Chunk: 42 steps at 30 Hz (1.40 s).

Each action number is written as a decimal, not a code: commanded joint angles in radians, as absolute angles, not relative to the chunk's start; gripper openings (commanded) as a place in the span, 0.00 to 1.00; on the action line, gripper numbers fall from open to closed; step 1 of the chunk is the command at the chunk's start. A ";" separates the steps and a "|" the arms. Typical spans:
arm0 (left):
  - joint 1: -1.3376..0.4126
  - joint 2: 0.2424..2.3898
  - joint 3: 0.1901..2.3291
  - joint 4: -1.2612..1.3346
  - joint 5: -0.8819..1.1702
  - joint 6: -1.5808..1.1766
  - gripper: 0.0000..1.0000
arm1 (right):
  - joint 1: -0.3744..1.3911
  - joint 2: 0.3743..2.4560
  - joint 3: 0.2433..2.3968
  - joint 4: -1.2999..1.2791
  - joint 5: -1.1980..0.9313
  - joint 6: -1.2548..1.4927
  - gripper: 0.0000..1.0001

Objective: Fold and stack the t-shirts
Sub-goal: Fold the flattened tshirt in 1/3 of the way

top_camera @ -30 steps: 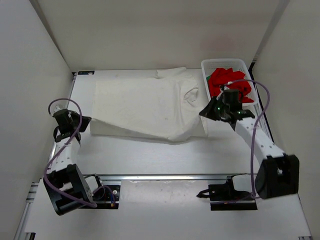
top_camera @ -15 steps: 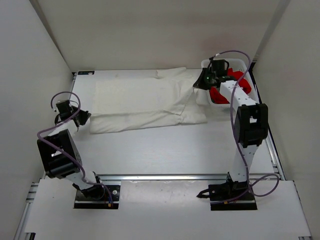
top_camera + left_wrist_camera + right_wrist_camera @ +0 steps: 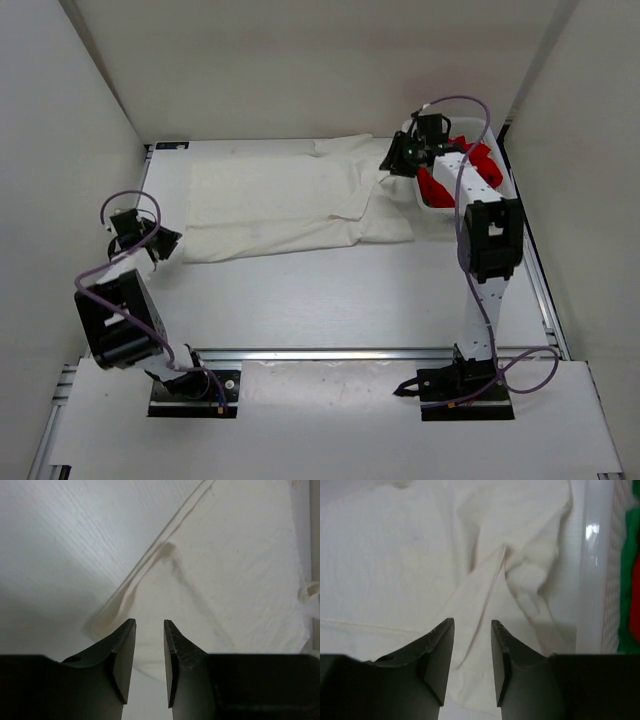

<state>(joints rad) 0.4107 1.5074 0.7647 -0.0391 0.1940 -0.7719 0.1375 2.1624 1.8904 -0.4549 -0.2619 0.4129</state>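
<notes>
Where the cloth is laid, table (image 3: 330, 300): a white top is seen from above, its far half covered by one shirt and its near half left bare of cloth.
White t-shirt (image 3: 290, 205): it is spread flat on the far half, with its long axis run left to right. The near edge looks doubled, so a lengthwise fold is judged to be laid in already.
Basket (image 3: 425, 207): white mesh, set at the far right corner and just clear of the shirt's right end.
Red t-shirt (image 3: 482, 160): it is bunched inside the basket, not yet folded.
Green t-shirt (image 3: 626, 570): it is glimpsed through the mesh in the right wrist view, beside the red.
Right gripper (image 3: 392, 163): it is held over the shirt's right end, just beside the basket wall. The jaws are parted and nothing is pinched. A ridge of cloth runs straight ahead from the gap.
Left gripper (image 3: 163, 240): it is poised at the shirt's near-left corner, with the jaws parted narrowly and nothing clamped. The folded edge is seen ahead, slanting away.
Relation that counts: the shirt is stretched between the two grippers, and each end is nearer its own arm. A crosswise fold, judged next, would carry one end along that axis. The basket shirts are nearer the right arm.
</notes>
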 commanded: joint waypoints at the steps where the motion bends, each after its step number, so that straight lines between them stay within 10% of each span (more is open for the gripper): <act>1: 0.370 1.335 0.678 -0.087 0.115 -0.719 0.40 | 0.158 1.872 1.519 -0.259 -0.265 0.425 0.33; 3: 0.377 1.286 0.631 -0.107 0.118 -0.715 0.40 | 0.153 1.676 1.280 -0.134 -0.245 0.463 0.06; 7: 0.384 1.285 0.603 -0.137 0.115 -0.692 0.46 | 0.155 1.510 0.920 0.041 -0.273 0.517 0.00; 14: 0.397 1.385 0.549 -0.069 0.172 -0.724 0.51 | 0.092 1.373 0.631 0.182 -0.193 0.557 0.40; 21: 0.368 1.477 0.552 0.026 0.163 -0.776 0.45 | 0.074 1.494 0.615 0.276 -0.137 0.587 0.46; 27: 0.380 1.539 0.558 0.074 0.186 -0.798 0.21 | 0.086 1.612 0.656 0.365 -0.100 0.638 0.45; 35: 0.342 1.557 0.638 0.028 0.160 -0.770 0.00 | 0.098 1.684 0.749 0.345 -0.095 0.655 0.02; 42: 0.386 1.493 0.658 -0.058 0.137 -0.729 0.00 | 0.069 1.490 0.560 0.275 -0.120 0.661 0.00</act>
